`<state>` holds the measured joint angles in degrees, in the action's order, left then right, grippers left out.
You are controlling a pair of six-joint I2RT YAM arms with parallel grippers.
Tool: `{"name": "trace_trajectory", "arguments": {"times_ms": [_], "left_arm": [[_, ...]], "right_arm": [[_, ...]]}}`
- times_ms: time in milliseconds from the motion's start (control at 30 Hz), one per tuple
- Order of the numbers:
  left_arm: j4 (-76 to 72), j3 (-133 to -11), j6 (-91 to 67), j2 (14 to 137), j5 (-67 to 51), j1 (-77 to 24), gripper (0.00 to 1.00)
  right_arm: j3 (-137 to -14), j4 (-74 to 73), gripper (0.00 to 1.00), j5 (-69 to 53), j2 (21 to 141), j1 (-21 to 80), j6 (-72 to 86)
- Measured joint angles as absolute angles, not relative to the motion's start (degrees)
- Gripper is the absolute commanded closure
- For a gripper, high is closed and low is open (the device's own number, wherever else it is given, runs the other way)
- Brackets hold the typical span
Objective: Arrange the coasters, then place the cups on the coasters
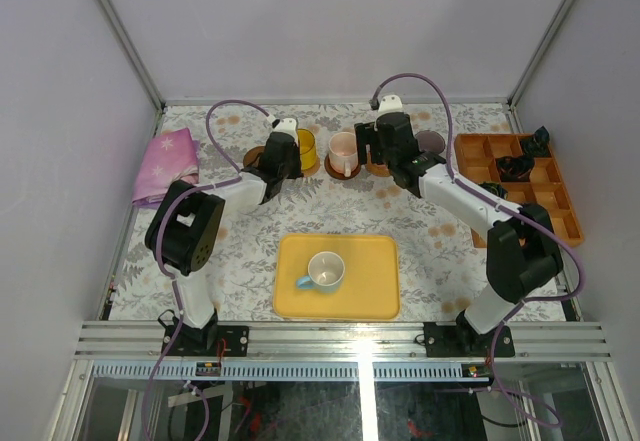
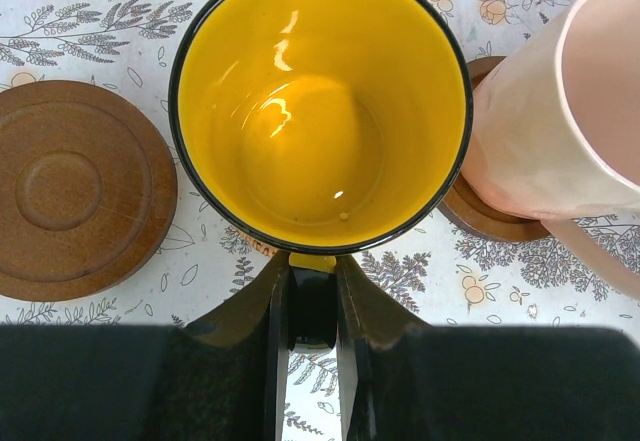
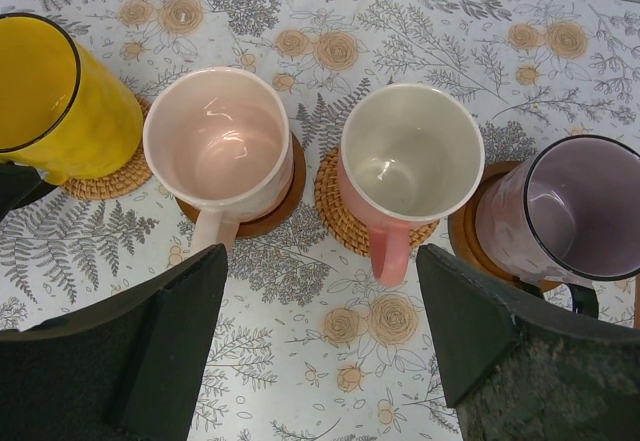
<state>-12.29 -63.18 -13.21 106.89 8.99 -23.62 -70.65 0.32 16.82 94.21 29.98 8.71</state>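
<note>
The left gripper clamped the handle of the glossy yellow ceramic mug, apparently seating it on the tan woven coaster; right of that mug, the right gripper gaped empty.

The yellow mug has a black rim; the light blue mug is white inside; the desk carries grey ferns and tan roses on white.

High view looks down; close wrist views share yellow cup.
</note>
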Motion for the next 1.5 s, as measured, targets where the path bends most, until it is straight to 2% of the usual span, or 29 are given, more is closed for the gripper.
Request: {"name": "trace_trajectory", "arguments": {"times_ms": [933, 1033, 1200, 1400, 1500], "left_arm": [[-12.14, -61.78, -13.19, 106.87, 8.99, -23.62, 1.0], [-12.12, -61.78, -13.19, 106.87, 8.97, -23.62, 0.91], [-12.16, -61.78, -13.15, 106.87, 8.75, -23.64, 0.67], [-13.13, -61.78, -12.97, 106.54, 8.32, -23.83, 0.65], [-13.17, -61.78, -12.99, 106.54, 8.27, -23.92, 0.58]], "right_arm": [[-71.2, 0.25, 0.16, 15.46, 94.89, 29.98, 9.06], [-71.2, 0.23, 0.16, 15.42, 94.89, 29.98, 9.06], [-71.2, -0.01, 0.16, 15.4, 94.89, 29.98, 9.06], [-71.2, -0.64, 0.16, 15.38, 94.89, 29.98, 9.1], [-71.2, -0.82, 0.16, 15.38, 94.89, 29.98, 9.15]]}}
